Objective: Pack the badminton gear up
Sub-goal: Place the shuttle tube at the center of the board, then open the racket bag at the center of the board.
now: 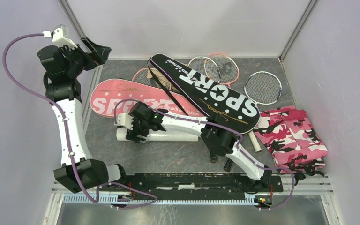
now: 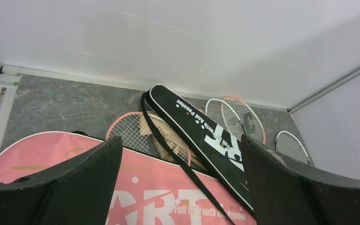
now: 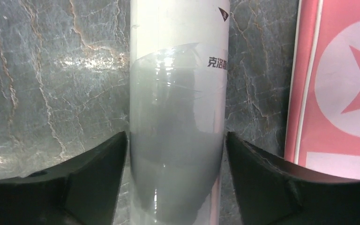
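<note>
The glossy white tube point(image 3: 178, 70), print cut off, mostly hidden beneath the right arm point(image 1: 183, 123), sits between the right gripper's open fingers; left gripper point(image 2: 182, 145) gapes empty.

You get bright, even light — shadows are soft; glare patches the desk point(image 3: 75, 61), and grey shade dulls the white tube point(image 3: 178, 70).

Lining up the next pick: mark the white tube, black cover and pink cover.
white tube point(image 3: 178, 117), right wrist view, clear band of its body
black cover point(image 1: 211, 93), top view, on the SPORT lettering
pink cover point(image 1: 105, 105), top view, rounded end
</note>
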Robot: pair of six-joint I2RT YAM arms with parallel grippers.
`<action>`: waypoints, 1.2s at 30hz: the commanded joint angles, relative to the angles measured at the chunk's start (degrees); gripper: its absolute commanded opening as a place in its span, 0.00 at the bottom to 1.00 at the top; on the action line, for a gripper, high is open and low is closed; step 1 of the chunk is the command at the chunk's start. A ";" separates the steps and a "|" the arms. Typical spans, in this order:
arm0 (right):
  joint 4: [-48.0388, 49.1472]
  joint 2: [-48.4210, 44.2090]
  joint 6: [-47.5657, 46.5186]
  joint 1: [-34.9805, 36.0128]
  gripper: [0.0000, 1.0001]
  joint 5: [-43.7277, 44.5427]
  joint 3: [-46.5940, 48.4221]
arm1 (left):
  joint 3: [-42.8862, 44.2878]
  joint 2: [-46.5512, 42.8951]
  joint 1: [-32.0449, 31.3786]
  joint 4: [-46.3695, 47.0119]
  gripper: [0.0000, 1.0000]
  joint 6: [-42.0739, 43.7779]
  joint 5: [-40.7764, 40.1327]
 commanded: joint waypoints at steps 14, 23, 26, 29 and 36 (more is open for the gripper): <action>0.54 -41.74 -7.02 -16.38 0.98 4.20 -32.80 | -4.18 0.87 -6.69 2.90 1.00 8.19 4.00; -1.07 -48.54 -9.48 -29.73 0.98 12.15 -47.59 | -7.69 2.64 -14.83 3.64 1.00 13.57 3.24; -0.51 -44.81 -8.62 -31.56 0.94 10.25 -46.96 | -8.71 2.62 -15.42 4.41 1.00 13.58 3.49; -0.15 -39.65 -8.19 -31.73 0.91 10.21 -45.09 | -9.60 2.41 -15.82 4.90 1.00 13.52 3.50; -0.64 -30.85 -8.43 -32.43 0.75 11.59 -41.09 | -10.89 1.72 -16.66 4.96 1.00 13.15 4.02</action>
